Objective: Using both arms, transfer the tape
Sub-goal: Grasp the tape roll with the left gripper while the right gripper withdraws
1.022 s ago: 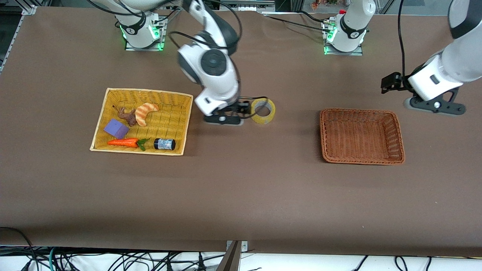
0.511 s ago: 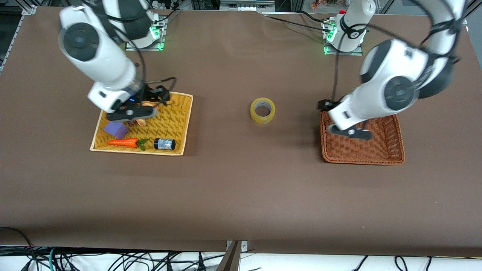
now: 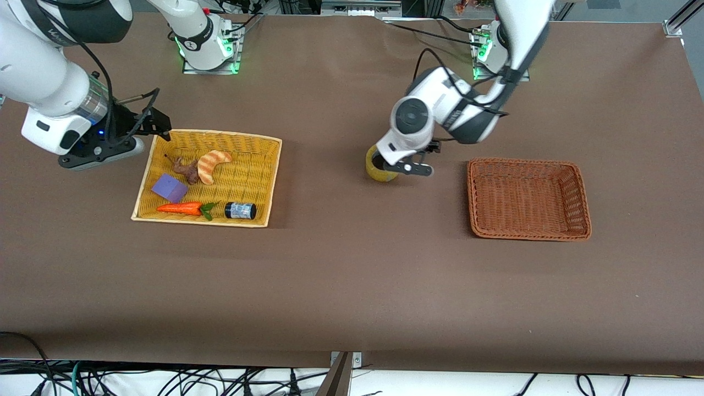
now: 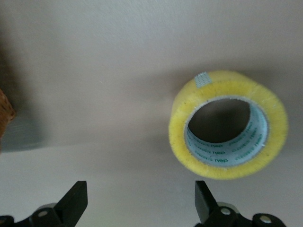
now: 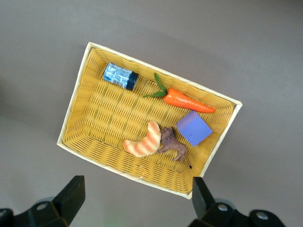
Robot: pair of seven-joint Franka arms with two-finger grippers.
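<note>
The tape (image 3: 379,172), a yellowish roll with a grey inner core, lies flat on the table between the two baskets, partly hidden by the left arm. In the left wrist view the tape (image 4: 227,90) lies off to one side of my left gripper (image 4: 140,208), close to one fingertip. My left gripper (image 3: 410,169) is open and empty, low over the table beside the tape, toward the brown basket. My right gripper (image 3: 97,156) is open and empty over the table beside the yellow basket, at the right arm's end; it also shows in the right wrist view (image 5: 135,201).
The yellow basket (image 3: 274,181) holds a croissant (image 3: 212,164), a brown figure (image 3: 187,170), a purple block (image 3: 169,188), a carrot (image 3: 180,208) and a small dark jar (image 3: 240,210). An empty brown basket (image 3: 471,195) stands toward the left arm's end.
My right arm has let the tape be and swung away past the yellow basket. My left arm has come from its end, across the brown basket, down beside the tape. The tape has not moved.
</note>
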